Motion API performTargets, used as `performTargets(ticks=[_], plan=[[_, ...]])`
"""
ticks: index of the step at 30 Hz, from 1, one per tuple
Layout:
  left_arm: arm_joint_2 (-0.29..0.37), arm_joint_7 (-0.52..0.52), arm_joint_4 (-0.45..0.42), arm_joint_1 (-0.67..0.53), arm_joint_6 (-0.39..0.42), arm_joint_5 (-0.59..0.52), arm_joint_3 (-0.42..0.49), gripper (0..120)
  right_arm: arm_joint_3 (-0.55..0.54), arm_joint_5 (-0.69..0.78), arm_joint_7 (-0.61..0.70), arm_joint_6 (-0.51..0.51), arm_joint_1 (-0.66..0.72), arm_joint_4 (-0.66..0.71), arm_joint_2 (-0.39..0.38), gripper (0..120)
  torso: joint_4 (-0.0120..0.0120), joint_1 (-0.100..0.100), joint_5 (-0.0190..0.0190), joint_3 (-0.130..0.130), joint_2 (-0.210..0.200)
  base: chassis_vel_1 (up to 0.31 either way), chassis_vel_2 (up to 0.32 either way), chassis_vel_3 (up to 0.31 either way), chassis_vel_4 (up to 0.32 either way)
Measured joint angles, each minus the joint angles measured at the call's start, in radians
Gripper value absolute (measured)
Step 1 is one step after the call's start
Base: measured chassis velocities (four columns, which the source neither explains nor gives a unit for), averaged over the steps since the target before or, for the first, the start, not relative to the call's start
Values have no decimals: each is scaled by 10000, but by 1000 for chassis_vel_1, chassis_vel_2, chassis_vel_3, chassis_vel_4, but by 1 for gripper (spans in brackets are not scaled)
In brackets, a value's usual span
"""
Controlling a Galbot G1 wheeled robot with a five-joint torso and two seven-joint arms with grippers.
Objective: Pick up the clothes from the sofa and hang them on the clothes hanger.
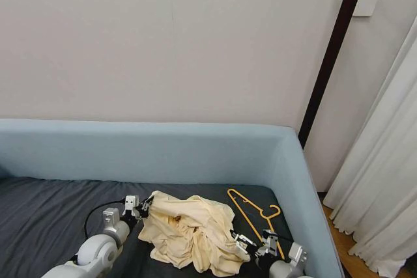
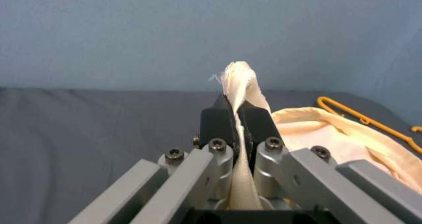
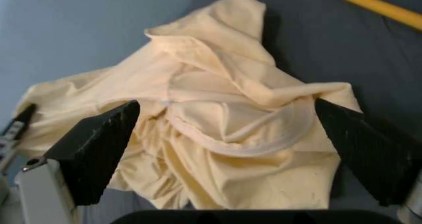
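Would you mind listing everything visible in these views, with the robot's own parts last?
garment: one, cream, crumpled on the sofa seat
clothes hanger: one, orange, lying flat on the seat on the garment's right
sofa: one, light blue frame with a dark grey seat, against the wall
rack pole: one, dark, leaning up behind the sofa's right end
curtain: one, white, hanging at far right
left gripper: one, grey with black fingers, shut on a fold at the garment's left edge
right gripper: one, grey with black fingers, open over the garment's right side
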Motion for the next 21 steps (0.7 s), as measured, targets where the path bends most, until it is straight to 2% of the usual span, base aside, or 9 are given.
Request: performTargets(ticks=[8,10,13,21], plan=[[-54,-103,-80,12,65,79,7,0,-93,-438,-219,-193,23,-855,337,100,0,-1,2,0,0,0,0,0,0],[-74,-105,-68,32,65,95,7,0,-96,-583,-239,-193,23,-892,410,98,1,-1,0,0,0,0,0,0,0],[-145,-102,23,52,66,156,24,0,-112,-826,-226,-182,170,-1144,746,84,2,0,1,0,0,0,0,0,0],[-169,-93,52,8,67,156,69,0,-199,-1153,-293,-176,429,-1725,970,79,1,0,2,0,-2,0,0,0,0]])
